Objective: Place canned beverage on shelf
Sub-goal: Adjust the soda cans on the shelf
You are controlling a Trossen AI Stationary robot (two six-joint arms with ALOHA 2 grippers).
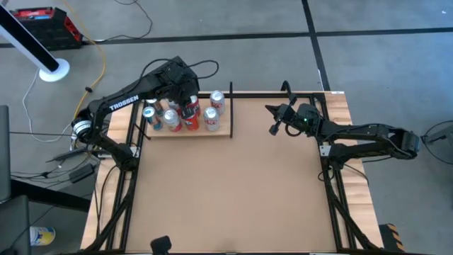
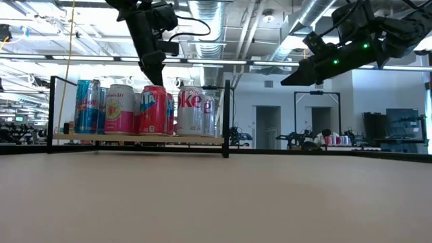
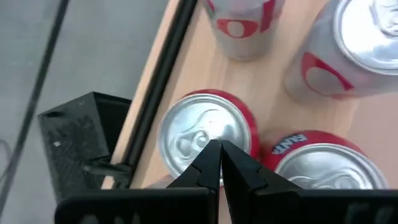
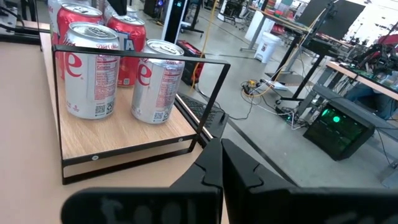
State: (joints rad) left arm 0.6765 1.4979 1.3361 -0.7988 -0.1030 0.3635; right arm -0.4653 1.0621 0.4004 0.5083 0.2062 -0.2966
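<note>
Several cans stand upright in a cluster on the shelf (image 1: 185, 132), the pale-wood panel with thin black rods that sits at about eleven o'clock on the brown worktop (image 1: 233, 191). In the low view the row reads, from nine o'clock across, a blue can (image 2: 86, 106), a pink can (image 2: 120, 109), a red can (image 2: 154, 109) and two silver cans with red lettering (image 2: 191, 110), all resting on the panel inside the rod frame.

The left pincer (image 1: 190, 106) hangs directly over the red can (image 3: 208, 134) near the shelf's far rod, its fingers (image 3: 239, 171) pressed together and holding nothing; their tips sit just above the can's silver lid, and whether they touch it cannot be told.

The right pincer (image 1: 272, 129) hovers in the air at about one o'clock on the worktop, well apart from the shelf, pointing toward it. Its fingers (image 4: 208, 163) are likewise pressed together and empty. From its wrist view the two silver cans (image 4: 92, 70) stand at the shelf's near end.
</note>
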